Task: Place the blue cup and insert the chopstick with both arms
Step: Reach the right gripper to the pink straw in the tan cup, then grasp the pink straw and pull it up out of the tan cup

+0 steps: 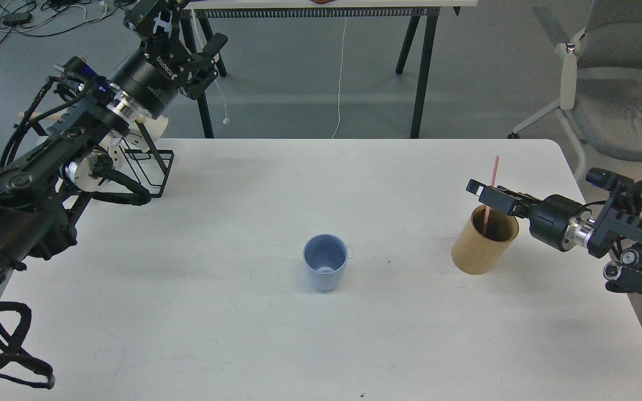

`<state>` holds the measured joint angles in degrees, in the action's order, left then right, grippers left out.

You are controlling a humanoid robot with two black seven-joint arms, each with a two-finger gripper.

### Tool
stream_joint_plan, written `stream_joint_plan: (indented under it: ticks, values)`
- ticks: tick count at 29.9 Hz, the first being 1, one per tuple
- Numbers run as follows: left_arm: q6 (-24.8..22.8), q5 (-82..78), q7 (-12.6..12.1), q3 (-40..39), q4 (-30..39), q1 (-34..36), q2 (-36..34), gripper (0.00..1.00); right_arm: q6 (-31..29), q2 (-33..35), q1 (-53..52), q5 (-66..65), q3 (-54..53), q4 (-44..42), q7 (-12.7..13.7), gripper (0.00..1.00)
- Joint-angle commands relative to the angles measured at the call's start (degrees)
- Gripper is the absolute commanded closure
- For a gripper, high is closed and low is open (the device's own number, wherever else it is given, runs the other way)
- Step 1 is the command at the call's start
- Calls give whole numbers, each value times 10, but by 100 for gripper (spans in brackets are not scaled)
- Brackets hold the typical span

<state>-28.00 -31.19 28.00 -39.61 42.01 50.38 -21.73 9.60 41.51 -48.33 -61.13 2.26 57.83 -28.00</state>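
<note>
The blue cup (325, 263) stands upright and empty at the middle of the white table (243, 323). The pink chopstick (495, 170) leans in the tan cylinder holder (481, 248) at the right. My right gripper (487, 196) reaches in from the right, just above the holder's rim, and sits at the stick's middle. Its fingers are dark and seen side-on, so I cannot tell whether they grip the stick. My left gripper (184, 25) is raised beyond the table's far left corner, fingers spread, holding nothing.
A black wire rack (148, 170) with white pieces stands at the table's far left, under my left arm. A grey chair (611, 83) is off the right edge. Dark legs of another table (418, 72) stand behind.
</note>
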Motion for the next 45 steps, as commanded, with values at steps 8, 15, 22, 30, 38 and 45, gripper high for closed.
stream_joint_plan:
  ticks: [8,15,22,30,38,45]
  values:
    - [0,1,0,1,0,-4,1,9,2,9,-4,-51,0,-1,0,37]
    - [0,1,0,1,-1,-8,1,9,2,8,-12,-59,1,-7,0,56]
    - [0,1,0,1,-1,-9,2,9,2,7,-12,-72,1,-17,0,71]
    - [0,1,0,1,-1,-12,2,9,2,7,-17,-77,1,-17,0,81]
    - [0,1,0,1,-2,-12,2,9,2,9,-27,-78,2,-18,0,87]
    - [0,2,0,1,-4,-12,7,9,2,18,-33,-78,1,-17,0,91]
